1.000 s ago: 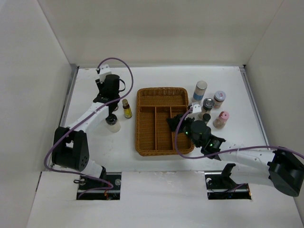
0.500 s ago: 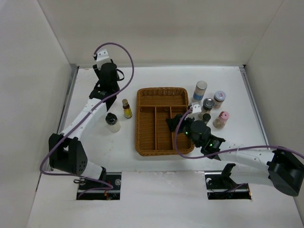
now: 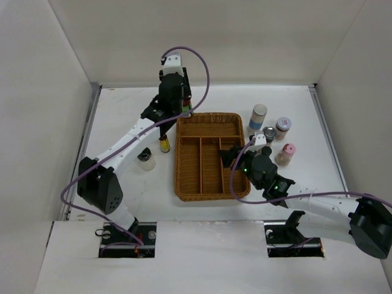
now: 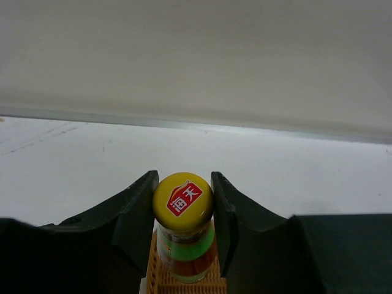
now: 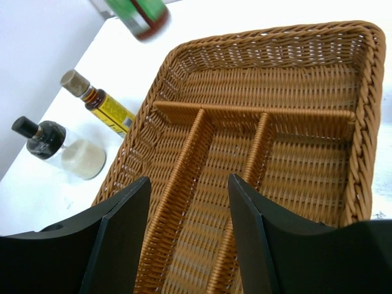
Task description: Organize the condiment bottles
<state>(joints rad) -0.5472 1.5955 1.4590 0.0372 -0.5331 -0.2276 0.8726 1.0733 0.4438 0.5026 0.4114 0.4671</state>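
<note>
Now, from above, the left gripper point(image 3: 182, 109) is seen swung across to the far-left corner of the brown wicker divided tray point(image 3: 208, 114); at its wrist a yellow-capped, green-labelled sauce bottle point(image 4: 182, 199) is clamped over the rim, judged ready for placing; at the right wrist, the right gripper point(image 5: 188, 184) is shown spread, empty.

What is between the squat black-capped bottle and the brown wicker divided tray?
A slim dark sauce bottle with a yellow label, standing close beside the wicker tray; clearest in the right wrist view.
</note>
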